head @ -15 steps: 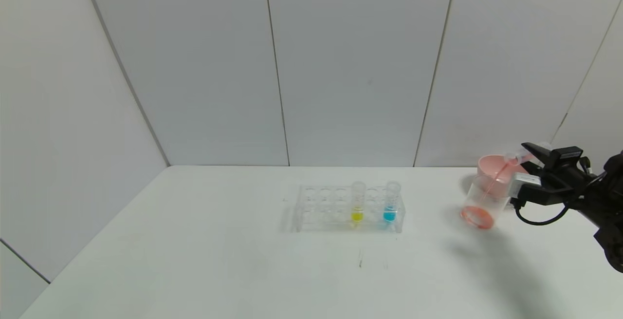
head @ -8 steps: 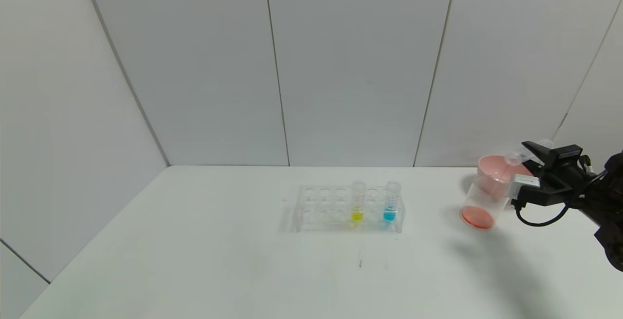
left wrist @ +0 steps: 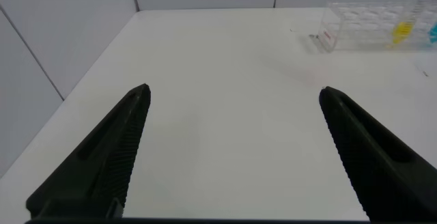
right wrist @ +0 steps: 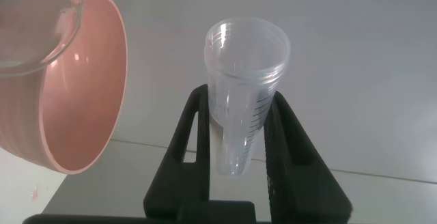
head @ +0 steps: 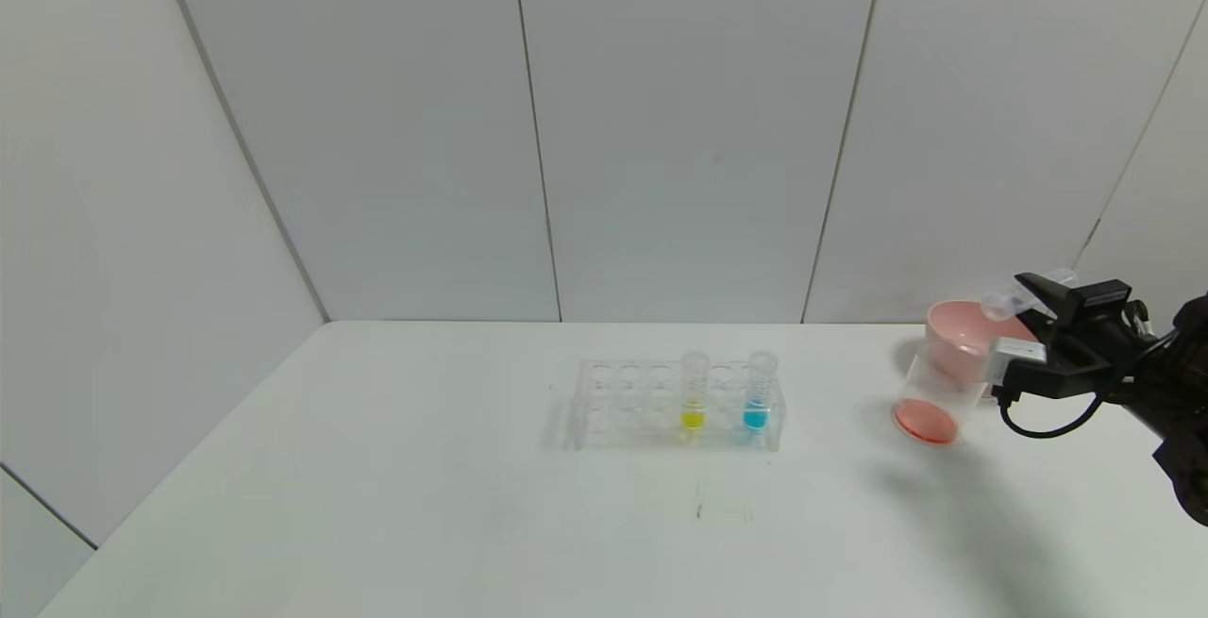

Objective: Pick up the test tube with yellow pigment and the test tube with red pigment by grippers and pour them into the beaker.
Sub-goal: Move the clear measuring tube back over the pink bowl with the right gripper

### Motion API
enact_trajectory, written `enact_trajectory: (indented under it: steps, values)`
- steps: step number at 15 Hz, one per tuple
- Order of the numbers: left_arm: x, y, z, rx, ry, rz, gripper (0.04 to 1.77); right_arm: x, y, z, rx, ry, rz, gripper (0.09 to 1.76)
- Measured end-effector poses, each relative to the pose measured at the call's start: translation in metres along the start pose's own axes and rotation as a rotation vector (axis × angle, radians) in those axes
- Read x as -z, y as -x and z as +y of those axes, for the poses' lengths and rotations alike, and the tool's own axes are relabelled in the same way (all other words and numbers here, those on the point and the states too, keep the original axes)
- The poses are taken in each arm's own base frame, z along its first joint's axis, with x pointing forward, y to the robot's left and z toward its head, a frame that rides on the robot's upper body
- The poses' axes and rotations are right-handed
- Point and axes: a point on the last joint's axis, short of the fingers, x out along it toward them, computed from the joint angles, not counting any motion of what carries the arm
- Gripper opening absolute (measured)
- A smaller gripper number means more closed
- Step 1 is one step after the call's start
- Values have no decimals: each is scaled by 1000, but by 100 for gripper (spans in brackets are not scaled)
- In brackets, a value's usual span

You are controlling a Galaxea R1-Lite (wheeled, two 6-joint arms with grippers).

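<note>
Right gripper clamps the emptied red-pigment tube above the beaker holding red liquid.

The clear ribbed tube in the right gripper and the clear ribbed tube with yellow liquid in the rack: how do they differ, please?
The clear ribbed tube in the right gripper looks emptied and lies tilted; the clear ribbed tube with yellow liquid stands upright, still holding pigment. The first is clamped by the right gripper near the beaker; the second sits free in the clear rack. Both are small ribbed plastic.

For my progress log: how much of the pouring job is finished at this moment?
Done: red liquid lies in the beaker. In hand: the right gripper holds the emptied test tube with red pigment tilted above it. Left: the test tube with yellow pigment stands in the rack, unpoured; the left gripper is open, away.
</note>
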Motion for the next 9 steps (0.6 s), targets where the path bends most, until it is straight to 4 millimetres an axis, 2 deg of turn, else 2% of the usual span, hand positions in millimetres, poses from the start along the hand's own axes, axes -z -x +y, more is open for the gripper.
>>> enact_trajectory:
  steps: [3,9]
  values:
    - [0,0,0,0,0,0,176,-3,0,1,-5,-80,-11,53]
    - [0,0,0,0,0,0,176,-18,-22,-17,84,-852,48,53]
